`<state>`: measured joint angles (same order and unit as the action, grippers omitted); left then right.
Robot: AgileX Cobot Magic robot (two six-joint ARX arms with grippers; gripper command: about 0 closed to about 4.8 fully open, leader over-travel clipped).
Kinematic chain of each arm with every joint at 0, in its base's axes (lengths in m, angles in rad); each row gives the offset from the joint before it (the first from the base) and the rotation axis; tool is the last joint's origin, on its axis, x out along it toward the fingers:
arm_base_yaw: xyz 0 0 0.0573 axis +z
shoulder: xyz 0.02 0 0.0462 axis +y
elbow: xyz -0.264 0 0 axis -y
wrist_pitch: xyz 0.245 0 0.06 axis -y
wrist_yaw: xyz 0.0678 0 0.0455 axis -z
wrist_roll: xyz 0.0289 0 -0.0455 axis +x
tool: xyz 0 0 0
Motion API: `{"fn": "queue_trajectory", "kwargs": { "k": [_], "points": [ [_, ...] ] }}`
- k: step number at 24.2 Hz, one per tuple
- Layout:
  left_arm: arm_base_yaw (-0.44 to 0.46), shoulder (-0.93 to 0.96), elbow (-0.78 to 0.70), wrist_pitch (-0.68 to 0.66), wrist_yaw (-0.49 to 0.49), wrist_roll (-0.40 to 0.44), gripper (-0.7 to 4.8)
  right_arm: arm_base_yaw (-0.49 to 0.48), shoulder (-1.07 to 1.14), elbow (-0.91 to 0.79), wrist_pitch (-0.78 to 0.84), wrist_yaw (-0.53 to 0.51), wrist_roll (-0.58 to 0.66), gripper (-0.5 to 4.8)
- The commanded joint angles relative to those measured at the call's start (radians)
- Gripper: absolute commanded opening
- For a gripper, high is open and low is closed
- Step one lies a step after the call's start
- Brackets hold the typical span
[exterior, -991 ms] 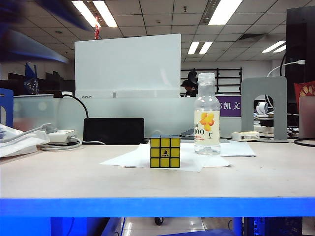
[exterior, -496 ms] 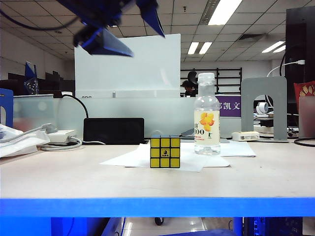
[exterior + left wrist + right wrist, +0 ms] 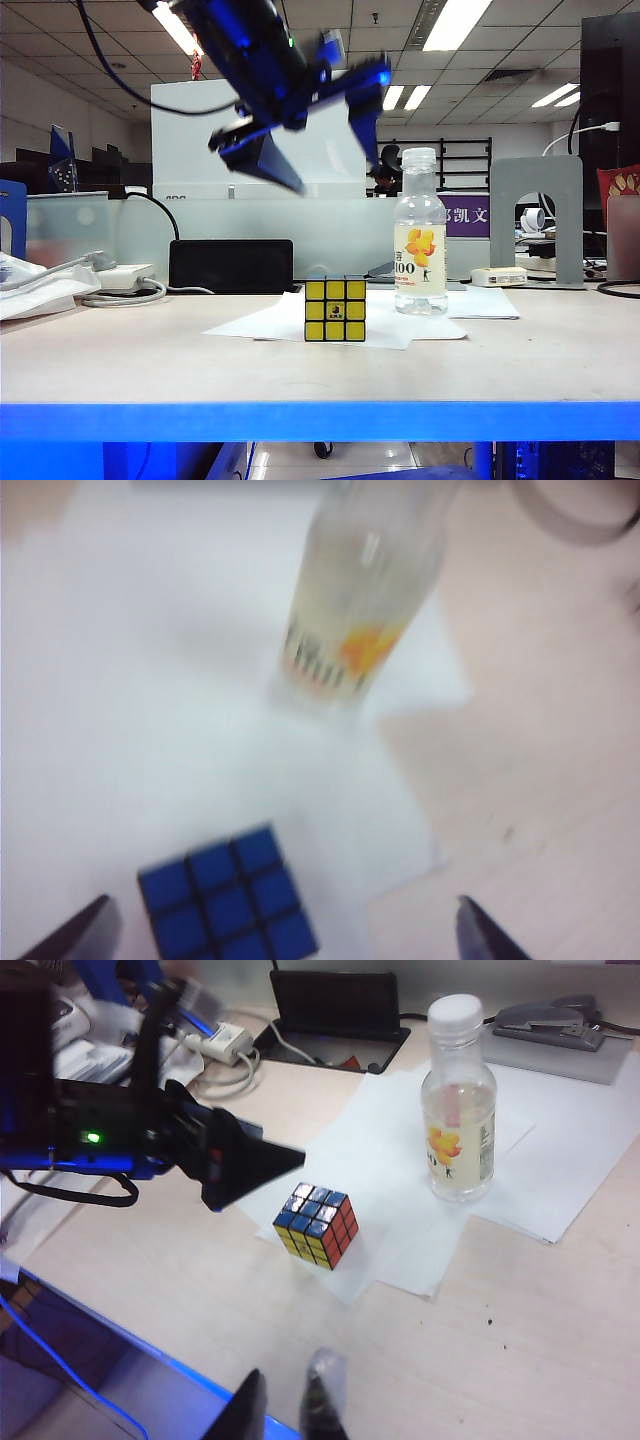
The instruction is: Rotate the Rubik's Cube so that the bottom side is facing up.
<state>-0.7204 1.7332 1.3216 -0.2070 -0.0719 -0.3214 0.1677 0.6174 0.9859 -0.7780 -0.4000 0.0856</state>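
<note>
The Rubik's Cube (image 3: 335,309) rests on white paper, its yellow face with the logo sticker turned toward the exterior camera. Seen from the right wrist, the Rubik's Cube (image 3: 317,1224) has blue on top and red on one side. My left gripper (image 3: 337,178) hangs open in the air above the cube, clear of it. In the left wrist view the left gripper (image 3: 280,942) has its fingers wide apart, with the cube's blue top (image 3: 228,900) below between them. My right gripper (image 3: 287,1402) is shut and empty over the table's front edge, well short of the cube.
A clear bottle (image 3: 420,235) with a yellow label stands just right of the cube on the paper sheet (image 3: 262,322). Behind it lie a black box (image 3: 231,265), a power strip with cables (image 3: 125,280) and a grey bookend (image 3: 537,215). The blue table edge (image 3: 320,420) runs along the front.
My left arm has swung down from the upper left corner and now hangs above the cube. The cube and bottle have not moved.
</note>
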Motion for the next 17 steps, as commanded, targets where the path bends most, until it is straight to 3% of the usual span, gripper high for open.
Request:
{"fn": "queue_trajectory", "kwargs": {
  "k": [1,7,13,17],
  "points": [
    [0.0,0.009,0.013,-0.034,0.018,-0.027,4.41,0.016,-0.001,0.003,-0.002,0.032,-0.012,0.6],
    [0.003,0.063,0.06,-0.118,0.108,-0.159,4.79,0.029,-0.001,0.002,-0.003,0.048,-0.019,0.63],
    [0.0,0.181,0.232,-0.275,0.117,-0.147,4.79,0.047,-0.001,0.002,-0.004,0.085,-0.035,0.63],
    [0.002,0.236,0.344,-0.364,0.07,-0.069,4.79,0.047,-0.009,0.002,-0.011,0.085,-0.036,0.63]
  ]
}}
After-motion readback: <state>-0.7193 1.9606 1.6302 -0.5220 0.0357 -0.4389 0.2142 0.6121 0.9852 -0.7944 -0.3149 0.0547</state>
